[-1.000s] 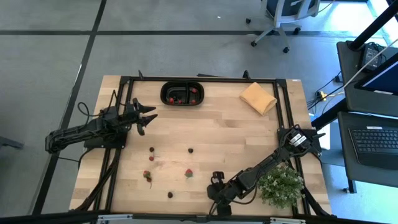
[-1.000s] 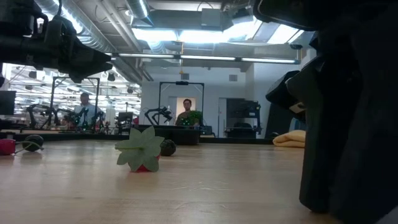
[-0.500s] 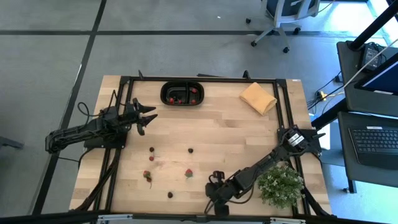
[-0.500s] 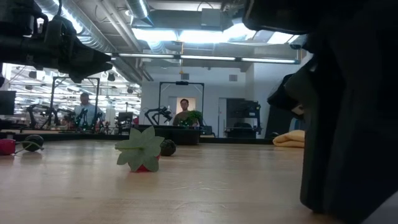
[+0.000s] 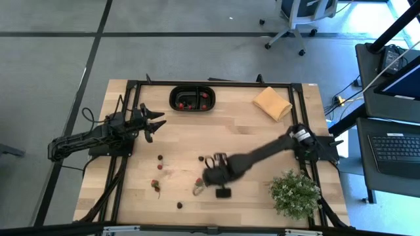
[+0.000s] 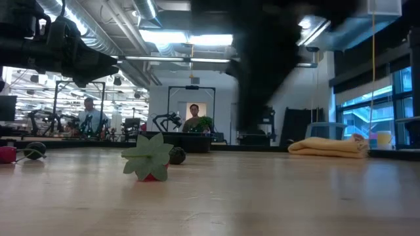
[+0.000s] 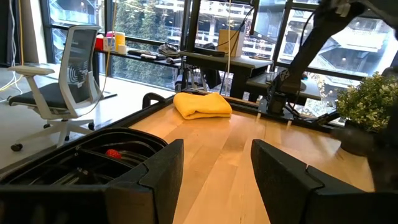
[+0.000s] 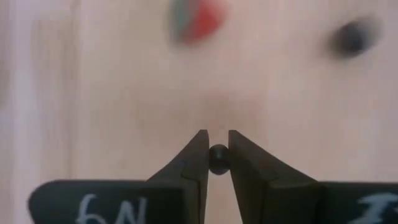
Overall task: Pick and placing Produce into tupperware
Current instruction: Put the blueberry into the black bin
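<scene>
The right gripper [image 8: 217, 149] is closed on a small dark berry [image 8: 217, 155], pinched between its fingertips above the wooden table [image 5: 249, 131]; in the high view this gripper [image 5: 211, 172] sits over the middle of the table's near half, close to a strawberry [image 5: 199, 188] with a green top. The left gripper [image 5: 156, 122] hovers at the table's left side with its jaws apart and nothing between them, waiting. The black two-compartment container [image 5: 193, 98] stands at the far edge of the table and already holds several red pieces. Outside the container, loose produce lies on the table: a dark berry [image 5: 201, 158] near the centre, two small pieces [image 5: 159, 162] further left, another strawberry [image 5: 155, 185] and a dark berry [image 5: 179, 205] toward the near edge. The task is judged partly complete: some fruit is stowed, one berry is in the grip and must be carried across the table to the container, and about six pieces await pickup. A yellow cloth [image 5: 272, 103] and a potted plant [image 5: 295, 194] take no part.
</scene>
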{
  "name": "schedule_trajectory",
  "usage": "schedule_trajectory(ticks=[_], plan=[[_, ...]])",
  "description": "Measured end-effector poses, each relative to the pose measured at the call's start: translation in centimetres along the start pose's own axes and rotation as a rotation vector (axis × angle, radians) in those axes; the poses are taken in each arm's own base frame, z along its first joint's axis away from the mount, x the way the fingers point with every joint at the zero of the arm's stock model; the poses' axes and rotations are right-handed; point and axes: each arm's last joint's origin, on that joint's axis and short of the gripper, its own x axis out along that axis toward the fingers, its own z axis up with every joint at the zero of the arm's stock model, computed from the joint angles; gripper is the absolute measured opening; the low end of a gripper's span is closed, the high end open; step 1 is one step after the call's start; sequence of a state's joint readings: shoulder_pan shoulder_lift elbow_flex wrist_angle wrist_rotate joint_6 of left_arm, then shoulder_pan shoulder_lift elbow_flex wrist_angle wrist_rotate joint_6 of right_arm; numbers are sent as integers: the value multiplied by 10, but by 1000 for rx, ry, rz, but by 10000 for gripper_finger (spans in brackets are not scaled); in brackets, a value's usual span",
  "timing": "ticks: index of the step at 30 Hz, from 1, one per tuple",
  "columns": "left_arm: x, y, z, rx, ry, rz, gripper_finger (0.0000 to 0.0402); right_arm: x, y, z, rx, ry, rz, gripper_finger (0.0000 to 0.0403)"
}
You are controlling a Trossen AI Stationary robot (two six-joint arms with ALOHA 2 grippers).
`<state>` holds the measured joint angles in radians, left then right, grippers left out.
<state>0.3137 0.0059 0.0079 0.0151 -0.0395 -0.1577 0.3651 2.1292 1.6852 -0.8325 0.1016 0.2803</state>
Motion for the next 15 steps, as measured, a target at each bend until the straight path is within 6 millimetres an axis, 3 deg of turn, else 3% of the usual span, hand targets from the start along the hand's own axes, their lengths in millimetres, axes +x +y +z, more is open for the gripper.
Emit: schedule_trajectory(ticks=[5,10,15], plan=[[0,0,0,1,0,0,182,-21,-62,33,94,-78,-49,58],[0,0,0,3,0,0,182,-56,-131,63,197,-227,-105,59],[0,0,0,3,0,0,182,-84,-204,75,368,-381,-196,59]])
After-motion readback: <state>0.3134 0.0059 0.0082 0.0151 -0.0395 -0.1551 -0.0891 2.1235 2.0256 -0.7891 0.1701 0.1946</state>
